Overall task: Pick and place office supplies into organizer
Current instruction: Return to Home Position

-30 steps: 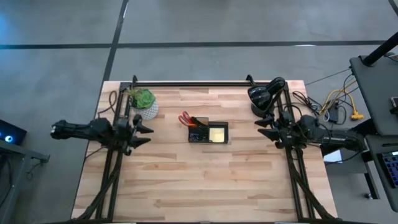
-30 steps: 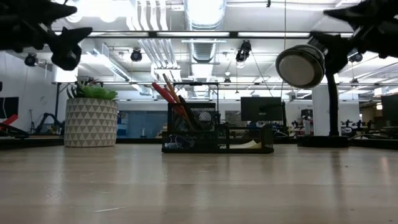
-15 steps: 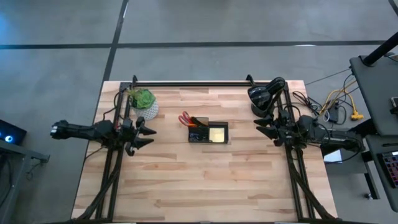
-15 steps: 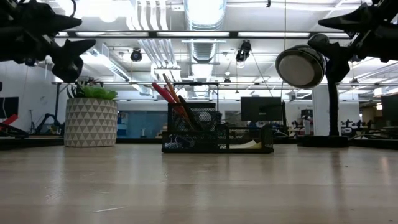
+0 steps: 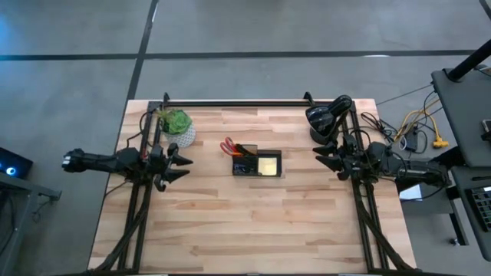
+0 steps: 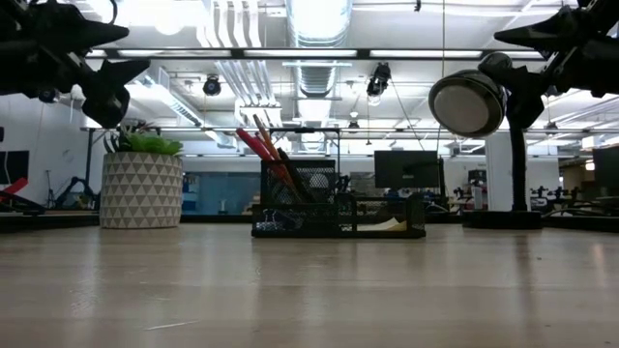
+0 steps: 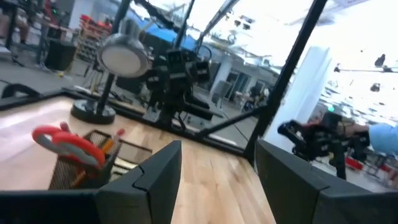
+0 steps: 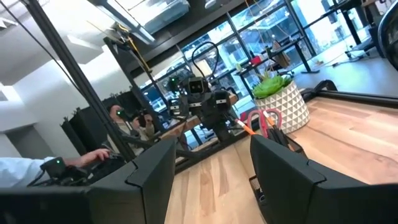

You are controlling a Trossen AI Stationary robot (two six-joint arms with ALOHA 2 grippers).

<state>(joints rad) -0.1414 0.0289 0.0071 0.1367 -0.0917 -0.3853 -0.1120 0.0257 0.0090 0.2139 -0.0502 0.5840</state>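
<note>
1. The organizer (image 5: 253, 165) stands near the middle of the tabletop (image 5: 253, 230), a little toward its far side. The yellow sticky-note pad (image 5: 268, 165) lies flat in its right compartment. The red-handled scissors (image 5: 228, 146) and an orange pencil (image 5: 244, 149) stick up out of its left section and lean toward the plant side.
2. The left end effector (image 5: 186, 162) hangs well to the left of the organizer and points at it. Its fingers are spread apart with nothing between them. The low view shows it high above the wood.
3. The right end effector (image 5: 318, 159) hangs well to the right of the organizer, facing it from the other side. It is also raised, with its fingers apart and holding nothing.
4. The potted plant (image 5: 176, 123) stands near the far left corner, just behind the left end effector. The black lamp (image 5: 322, 119) stands near the far right corner, close behind the right one.
5. Bare wood lies between each end effector and the organizer, and the whole near half of the tabletop is open.
6. A black rail (image 5: 238, 103) runs along the far edge. The arms' dark struts run down the left and right sides toward the near edge.
</note>
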